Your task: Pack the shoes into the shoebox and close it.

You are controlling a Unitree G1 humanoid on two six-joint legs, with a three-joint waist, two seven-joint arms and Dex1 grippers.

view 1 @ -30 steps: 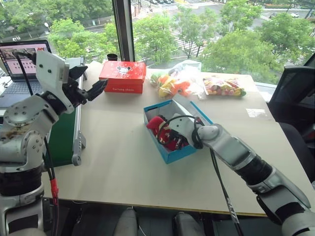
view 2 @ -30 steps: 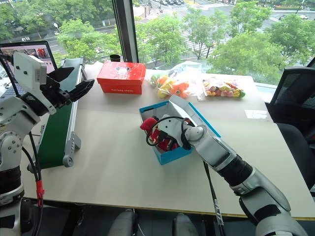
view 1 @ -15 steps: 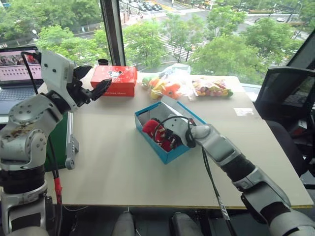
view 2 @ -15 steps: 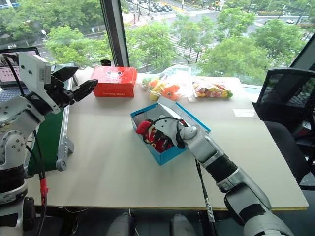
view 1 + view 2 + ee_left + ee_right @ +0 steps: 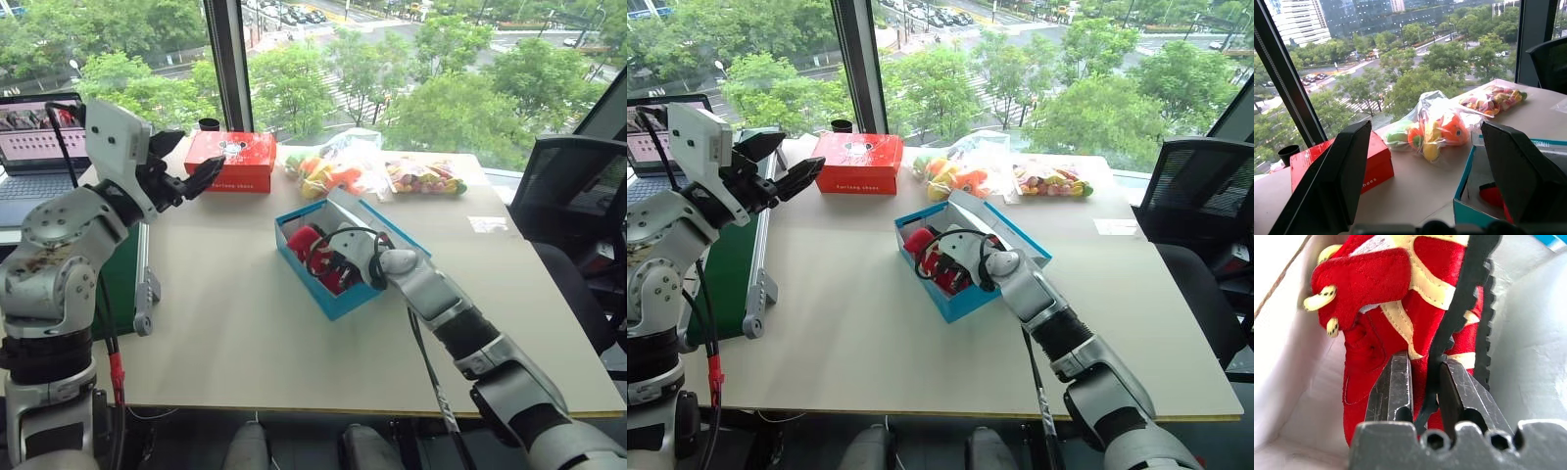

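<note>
Right wrist view shows the right gripper [image 5: 1422, 382] nearly closed, gripping nothing, against soft, bright red shoes [image 5: 323, 257] inside the blue shoebox [image 5: 338, 299], best pinched at the collar, while the left gripper [image 5: 186, 174] hovers open.

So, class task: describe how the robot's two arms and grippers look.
Both arms are silver-grey metal segments with black joints and black cables. The left gripper has two broad black fingers and a white box at its wrist; a red-ended cable hangs below. The right gripper has narrow dark metallic fingers.
</note>
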